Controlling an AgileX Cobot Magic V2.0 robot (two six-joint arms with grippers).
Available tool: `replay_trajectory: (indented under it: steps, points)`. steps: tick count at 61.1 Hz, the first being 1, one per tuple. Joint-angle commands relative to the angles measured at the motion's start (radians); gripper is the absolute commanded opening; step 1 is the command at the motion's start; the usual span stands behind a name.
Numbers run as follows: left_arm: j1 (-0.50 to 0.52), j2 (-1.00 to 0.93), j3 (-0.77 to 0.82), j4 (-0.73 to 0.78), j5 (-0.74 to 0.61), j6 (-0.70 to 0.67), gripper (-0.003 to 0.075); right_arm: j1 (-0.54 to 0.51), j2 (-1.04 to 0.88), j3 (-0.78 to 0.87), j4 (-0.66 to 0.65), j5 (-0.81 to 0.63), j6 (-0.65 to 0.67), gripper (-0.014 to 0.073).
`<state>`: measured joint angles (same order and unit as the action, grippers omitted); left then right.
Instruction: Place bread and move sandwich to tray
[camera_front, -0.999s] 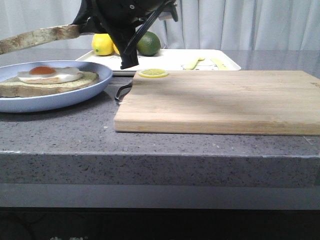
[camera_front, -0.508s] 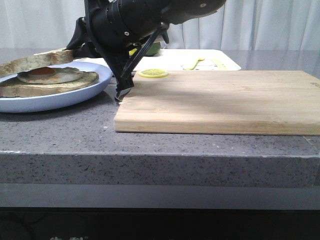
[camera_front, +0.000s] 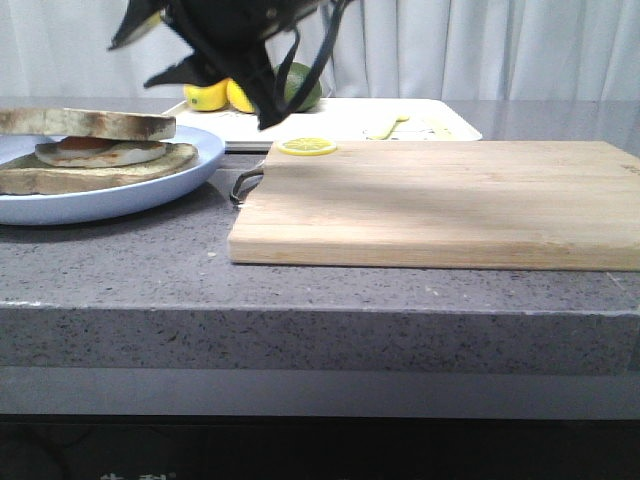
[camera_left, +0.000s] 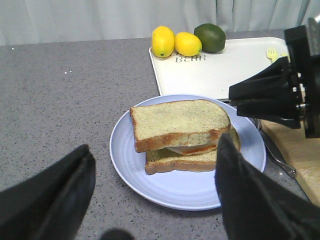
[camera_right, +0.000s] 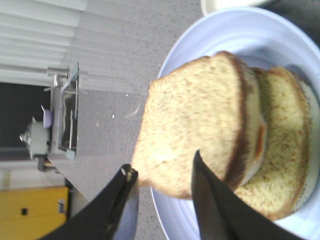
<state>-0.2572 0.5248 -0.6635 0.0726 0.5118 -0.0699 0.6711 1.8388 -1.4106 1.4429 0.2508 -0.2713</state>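
Right hand (camera_front: 215, 60): seen raised above the table (camera_front: 300, 290), just beyond the plate's (camera_front: 60, 205) far-right edge, fingers spread apart and nothing clamped. In the right wrist view the two fingers (camera_right: 212, 210) are seen parted, with a corner of the bread (camera_right: 195, 125) lying between and beyond them; contact cannot be confirmed.

Left hand (camera_left: 150, 200): seen only in its own wrist view, fingers wide apart, empty, hovering on the near side of the plate.

Nearest item noted: the cutting board (camera_front: 440, 205), bare except for a lemon slice (camera_front: 307, 147) at its far-left corner. Beside it, to the left, the plate is seen resting on the table.

The bread is recorded as already seated on top of the egg and lower slice, so the sandwich (camera_front: 90, 150) stands stacked on the plate. First step judged complete.

Farther back, the tray (camera_front: 340, 120) is seen behind the board, with lemons and an avocado (camera_front: 300, 88) at its far-left corner and a small yellow fork (camera_front: 385, 127) further right.

Key relation: the tray lies beyond and to the right of the plate, adjoining it. The sandwich's broad face is flat; its longer side is judged to run left–right. The left hand is judged nearer and squarely facing the plate.
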Motion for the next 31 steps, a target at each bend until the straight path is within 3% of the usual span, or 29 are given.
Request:
replay_trajectory:
  steps: [1,10,31]
  points:
    - [-0.008,0.011,-0.027,0.003,-0.078,-0.002,0.0491,-0.014,-0.115,0.003,-0.105,0.019,-0.008,0.0300]
    - [-0.008,0.011,-0.027,0.003,-0.078,-0.002,0.0491,-0.050,-0.249,0.089,-0.381,0.078,-0.008,0.0300]
    - [-0.008,0.011,-0.027,0.003,-0.078,-0.002,0.0491,-0.111,-0.521,0.139,-0.902,0.425,-0.003,0.0300]
